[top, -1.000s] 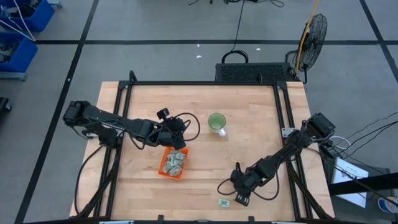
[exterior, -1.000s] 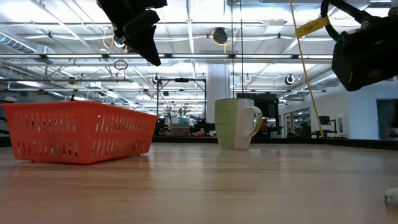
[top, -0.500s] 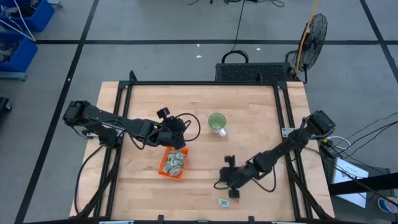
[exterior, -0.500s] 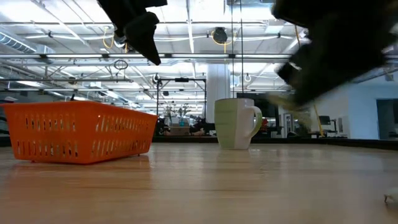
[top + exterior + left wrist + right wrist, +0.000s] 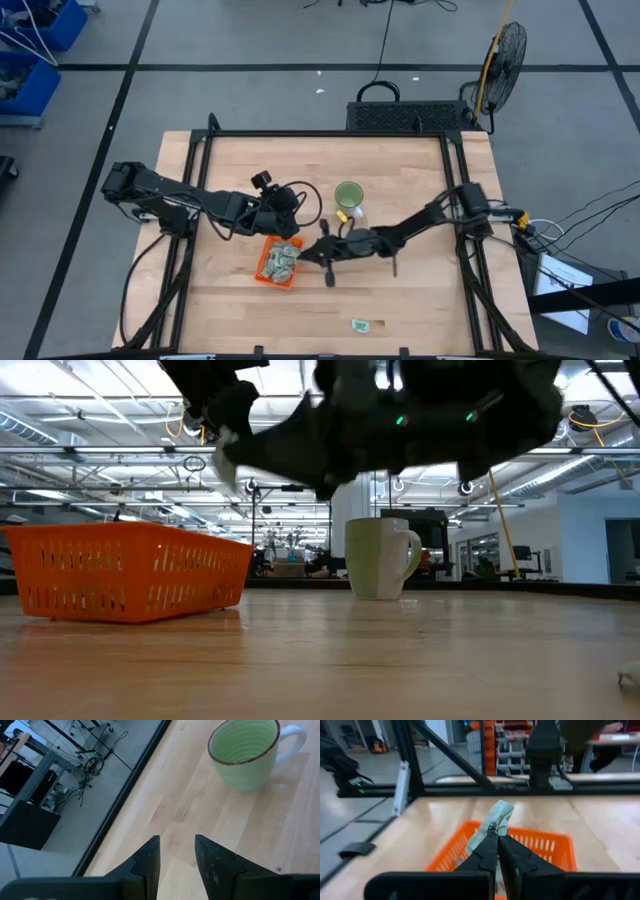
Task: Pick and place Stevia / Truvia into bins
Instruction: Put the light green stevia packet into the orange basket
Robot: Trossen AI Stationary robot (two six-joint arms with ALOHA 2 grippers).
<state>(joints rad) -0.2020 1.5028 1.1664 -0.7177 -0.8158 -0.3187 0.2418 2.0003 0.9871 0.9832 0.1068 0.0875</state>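
Carrying a sachet [image 5: 496, 821] pinched in shut fingers, the right gripper [image 5: 322, 252] sits just right of the orange basket [image 5: 279, 263] at centre frame of the high view; basket lies dead ahead of it, long axis running upper right to lower left. One stray sachet [image 5: 360, 325] lies lower centre. Left gripper [image 5: 283, 225] hovers by the basket's top end, fingers apart, empty. Vs 1 s ago: right arm swung from lower right over to the basket.

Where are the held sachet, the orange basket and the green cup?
sachet [image 5: 496, 820]: right wrist view, crumpled end above the fingertips.
orange basket [image 5: 120, 575]: low view, mesh side wall.
green cup [image 5: 240, 775]: left wrist view, outer wall.
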